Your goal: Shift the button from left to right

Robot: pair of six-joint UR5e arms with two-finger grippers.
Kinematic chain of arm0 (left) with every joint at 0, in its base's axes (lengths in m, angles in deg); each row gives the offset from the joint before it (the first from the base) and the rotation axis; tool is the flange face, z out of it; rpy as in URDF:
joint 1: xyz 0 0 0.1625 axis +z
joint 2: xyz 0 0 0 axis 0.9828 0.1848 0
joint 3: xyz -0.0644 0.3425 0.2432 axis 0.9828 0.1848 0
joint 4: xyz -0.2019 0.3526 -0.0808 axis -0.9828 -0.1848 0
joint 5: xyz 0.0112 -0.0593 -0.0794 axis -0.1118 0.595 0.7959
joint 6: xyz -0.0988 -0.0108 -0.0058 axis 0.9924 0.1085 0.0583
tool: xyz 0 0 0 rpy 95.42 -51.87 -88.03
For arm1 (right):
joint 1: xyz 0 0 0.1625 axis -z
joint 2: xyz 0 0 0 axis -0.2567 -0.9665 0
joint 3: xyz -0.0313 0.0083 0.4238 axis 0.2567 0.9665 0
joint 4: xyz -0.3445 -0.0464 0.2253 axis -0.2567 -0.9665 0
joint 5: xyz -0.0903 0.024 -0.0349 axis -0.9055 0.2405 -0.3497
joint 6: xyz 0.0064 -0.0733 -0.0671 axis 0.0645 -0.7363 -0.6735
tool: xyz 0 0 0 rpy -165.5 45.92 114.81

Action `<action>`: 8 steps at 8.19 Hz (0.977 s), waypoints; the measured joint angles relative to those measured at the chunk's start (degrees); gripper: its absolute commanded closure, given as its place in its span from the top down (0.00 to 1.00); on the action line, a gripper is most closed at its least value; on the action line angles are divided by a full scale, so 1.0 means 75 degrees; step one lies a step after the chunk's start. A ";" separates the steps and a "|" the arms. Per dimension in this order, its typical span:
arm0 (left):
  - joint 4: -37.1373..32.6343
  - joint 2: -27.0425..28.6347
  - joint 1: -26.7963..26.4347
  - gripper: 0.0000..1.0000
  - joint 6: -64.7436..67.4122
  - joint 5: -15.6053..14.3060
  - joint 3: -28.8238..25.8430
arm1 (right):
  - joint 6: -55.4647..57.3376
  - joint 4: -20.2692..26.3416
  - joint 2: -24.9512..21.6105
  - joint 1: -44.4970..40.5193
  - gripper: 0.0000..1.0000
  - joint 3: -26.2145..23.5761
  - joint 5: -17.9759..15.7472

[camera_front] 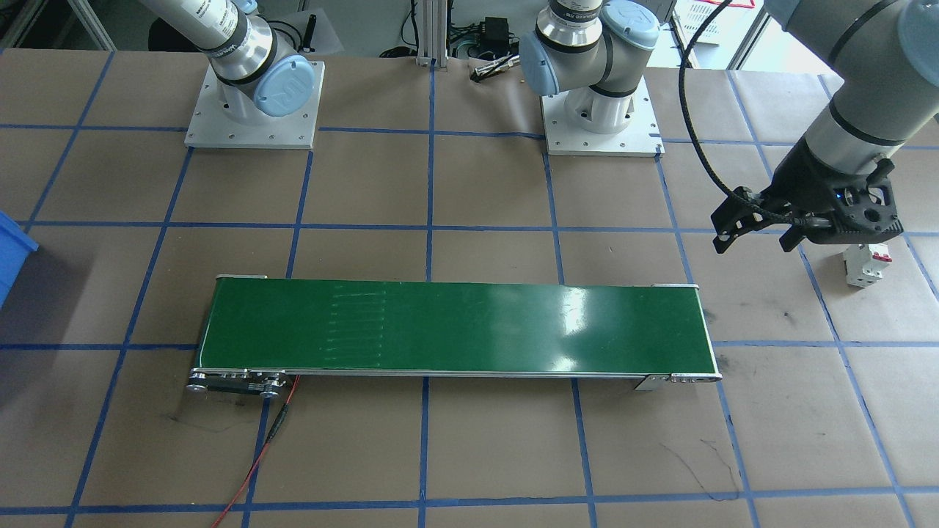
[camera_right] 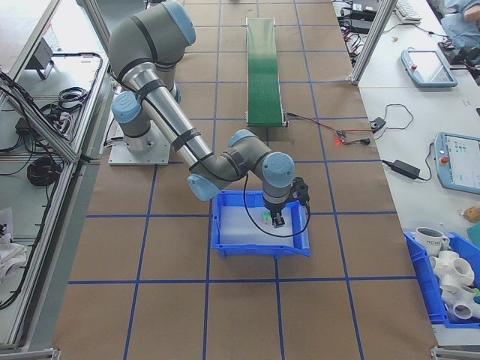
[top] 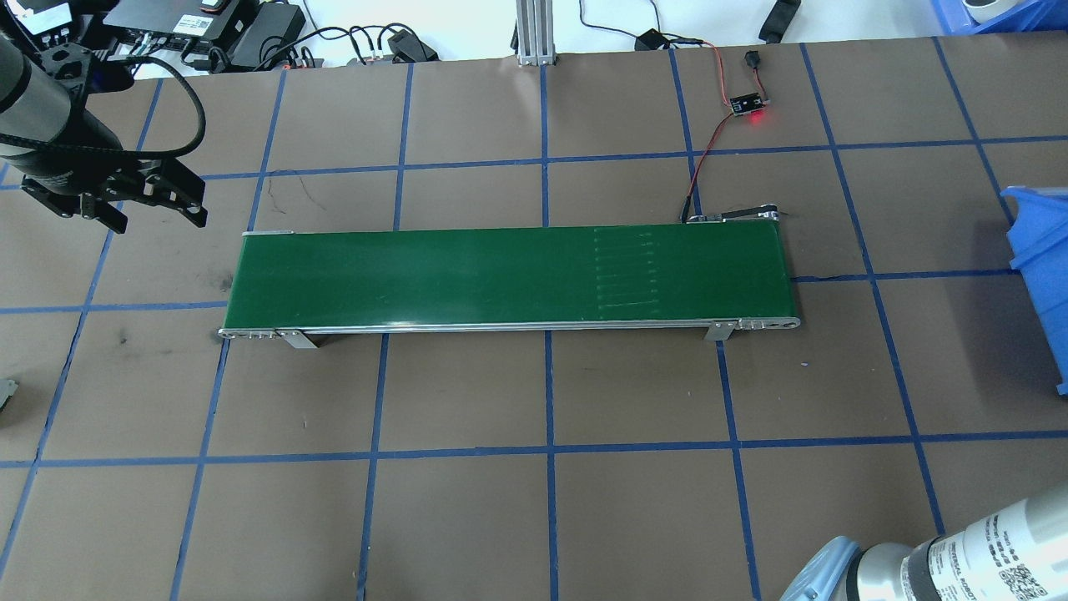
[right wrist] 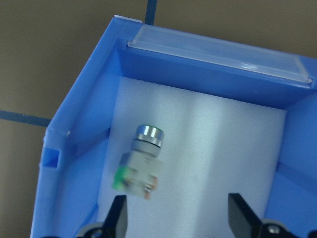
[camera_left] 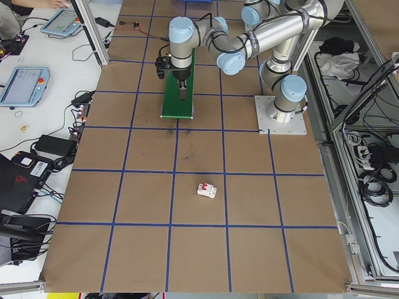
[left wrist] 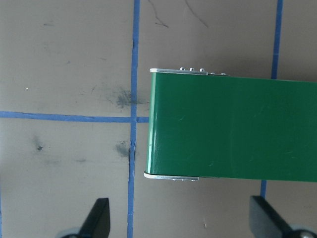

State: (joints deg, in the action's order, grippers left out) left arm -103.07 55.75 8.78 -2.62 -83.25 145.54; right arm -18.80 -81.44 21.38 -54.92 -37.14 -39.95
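Inside the blue bin (right wrist: 74, 148) on white foam, slightly blurred button (right wrist: 138, 161) with silvery collar, grey body, green and orange end, right hand (right wrist: 176, 218) spread above it, left hand (left wrist: 181, 218) spread too.

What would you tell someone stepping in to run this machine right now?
Left gripper: open, empty, hovering beside the left end of the green conveyor.
Right gripper: open, above the blue bin.
The button lies blurred on the white foam in that bin, no finger touching it.
Done: the button appears to be delivered to the right side.
Left: probably only pulling the right arm away.
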 measured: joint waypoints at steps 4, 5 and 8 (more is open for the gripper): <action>-0.0150 -0.0332 -0.0691 1.00 0.0020 -0.0020 0.0000 | 0.0523 0.0985 -0.1204 -0.0054 1.00 -0.0129 -0.0165; -0.0164 -0.0364 -0.0743 1.00 0.0023 -0.0001 0.0003 | 0.0911 0.1792 -0.1889 -0.0247 1.00 -0.0157 -0.0234; -0.0174 -0.0463 -0.0833 1.00 0.0031 0.0179 0.0006 | 0.2771 0.3199 -0.3242 -0.1979 1.00 -0.0176 -0.0552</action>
State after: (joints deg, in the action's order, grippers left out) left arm -104.37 52.28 2.53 -2.39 -81.91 145.58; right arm 1.98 -57.45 -2.93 -69.76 -38.46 -44.09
